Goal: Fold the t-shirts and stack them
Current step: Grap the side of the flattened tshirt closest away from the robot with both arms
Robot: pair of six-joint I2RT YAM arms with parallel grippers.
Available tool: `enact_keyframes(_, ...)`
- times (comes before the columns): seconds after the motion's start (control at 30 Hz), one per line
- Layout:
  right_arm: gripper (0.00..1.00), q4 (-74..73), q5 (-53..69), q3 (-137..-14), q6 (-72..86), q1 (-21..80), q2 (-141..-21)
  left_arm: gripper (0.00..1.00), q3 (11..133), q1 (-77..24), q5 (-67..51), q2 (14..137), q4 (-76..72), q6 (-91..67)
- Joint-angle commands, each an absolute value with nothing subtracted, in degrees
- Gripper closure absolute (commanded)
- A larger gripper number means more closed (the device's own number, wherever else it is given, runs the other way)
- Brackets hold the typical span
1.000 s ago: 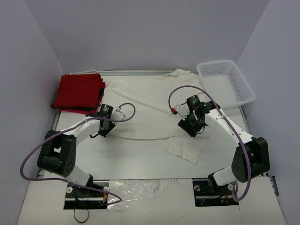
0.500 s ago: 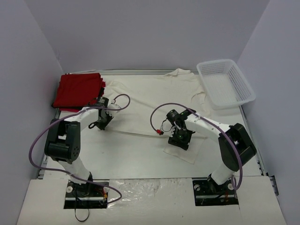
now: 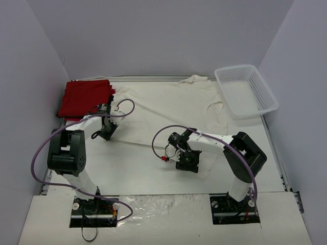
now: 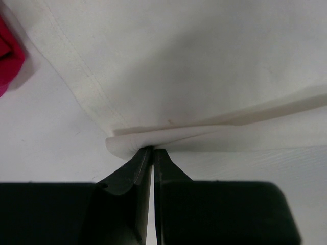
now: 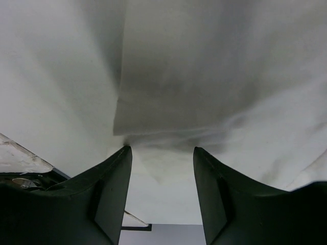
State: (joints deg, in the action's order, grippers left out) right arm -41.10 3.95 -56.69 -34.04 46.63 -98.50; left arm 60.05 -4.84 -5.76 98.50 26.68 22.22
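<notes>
Red t-shirts (image 3: 86, 98) stacked far left. Left gripper (image 4: 153, 152) pinched tight on folded edge of cream t-shirt (image 3: 168, 102), which is spread across mid table. Right gripper (image 5: 159, 153) has jaws apart, tips down on cream cloth's near part. Basket (image 3: 266, 90) far right

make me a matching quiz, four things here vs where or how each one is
1. red t-shirts
2. cream t-shirt
3. basket
4. left claw

a. far right corner
b. shut on the cream t-shirt's edge
c. stacked at far left
d. spread across the middle

Pairs: 1-c, 2-d, 3-a, 4-b
</notes>
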Motion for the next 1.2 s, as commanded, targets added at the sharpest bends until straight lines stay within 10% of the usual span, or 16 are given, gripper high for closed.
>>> enact_keyframes(0.0, 0.52, -43.8, 5.0, -58.3, -33.0, 47.7, -99.3, 0.98, 60.2, -4.0, -6.8, 100.1, 27.2, 21.9)
enact_keyframes(1.17, 0.51, -45.3, 7.1, -59.6, -29.7, 53.4, -100.8, 0.98, 59.7, -3.7, -8.3, 102.0, 27.3, 22.7)
